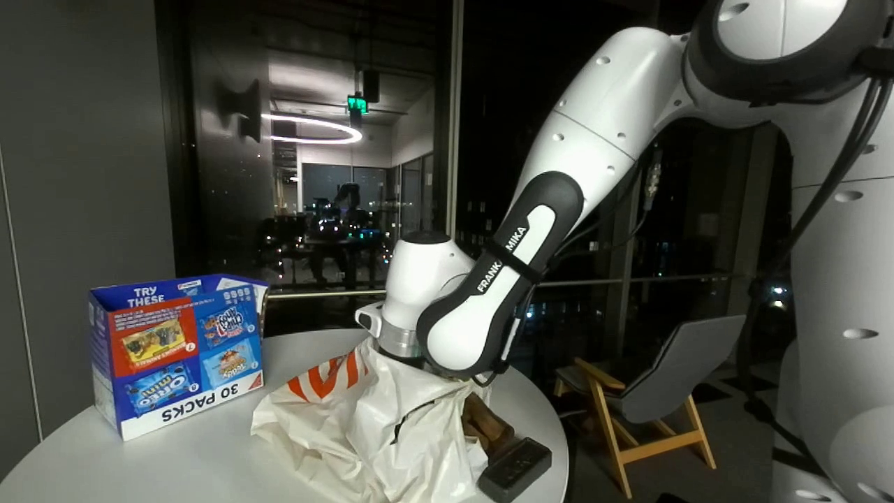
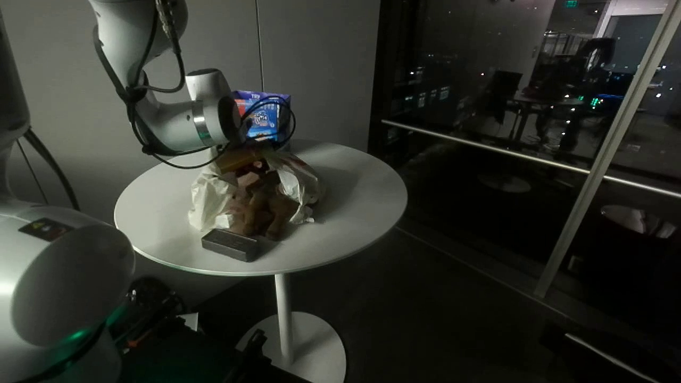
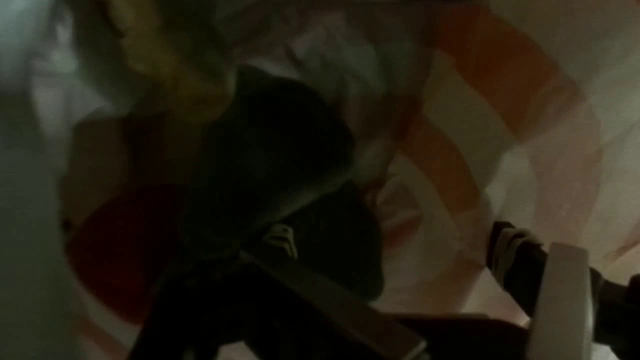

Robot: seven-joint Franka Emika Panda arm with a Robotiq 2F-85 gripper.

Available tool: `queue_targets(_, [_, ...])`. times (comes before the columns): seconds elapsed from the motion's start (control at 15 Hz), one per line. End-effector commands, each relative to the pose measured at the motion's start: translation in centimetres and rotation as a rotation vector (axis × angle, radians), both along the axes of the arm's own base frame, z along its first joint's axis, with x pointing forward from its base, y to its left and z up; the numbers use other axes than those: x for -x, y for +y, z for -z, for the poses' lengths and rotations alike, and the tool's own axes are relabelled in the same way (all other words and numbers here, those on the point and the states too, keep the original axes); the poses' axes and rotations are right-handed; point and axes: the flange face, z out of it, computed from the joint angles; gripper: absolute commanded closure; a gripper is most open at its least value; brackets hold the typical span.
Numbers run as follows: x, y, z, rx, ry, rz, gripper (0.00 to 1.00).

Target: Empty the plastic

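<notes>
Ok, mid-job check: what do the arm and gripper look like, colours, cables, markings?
The arm is white and rounded, with dark trim, a silver ring, pale Franka Emika lettering on black, partly hidden by a black strap, and black cables. The gripper has dark fingers with paler flat bars and light lines near the tips; the wrist view is too dim for more.

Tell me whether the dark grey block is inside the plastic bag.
No, in both exterior views the dark grey block lies uncovered on the white tabletop, outside the plastic bag.
</notes>
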Motion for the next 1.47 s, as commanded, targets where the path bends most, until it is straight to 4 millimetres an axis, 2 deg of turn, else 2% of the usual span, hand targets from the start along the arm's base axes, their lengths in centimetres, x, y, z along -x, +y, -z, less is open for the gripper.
queue_targets(0.0, [-0.4,0.8,-4.7,0.006,-0.109,0.008,0.00])
queue_targets(0.2, [-2.0,0.9,-5.0,0.046,-0.138,0.022,0.00])
queue_targets(0.53, [-3.5,0.4,-3.0,0.154,-0.203,0.055,0.00])
queue_targets(0.93, [-5.2,0.5,0.3,0.240,-0.223,0.091,0.00])
queue_targets(1.0, [-5.3,0.5,0.9,0.245,-0.203,0.100,0.25])
queue_targets(1.07, [-5.2,0.6,1.3,0.238,-0.177,0.098,0.26])
queue_targets(1.27, [-4.9,0.7,1.5,0.219,-0.142,0.127,0.49])
queue_targets(1.4, [-4.6,0.9,0.9,0.216,-0.146,0.153,0.64])
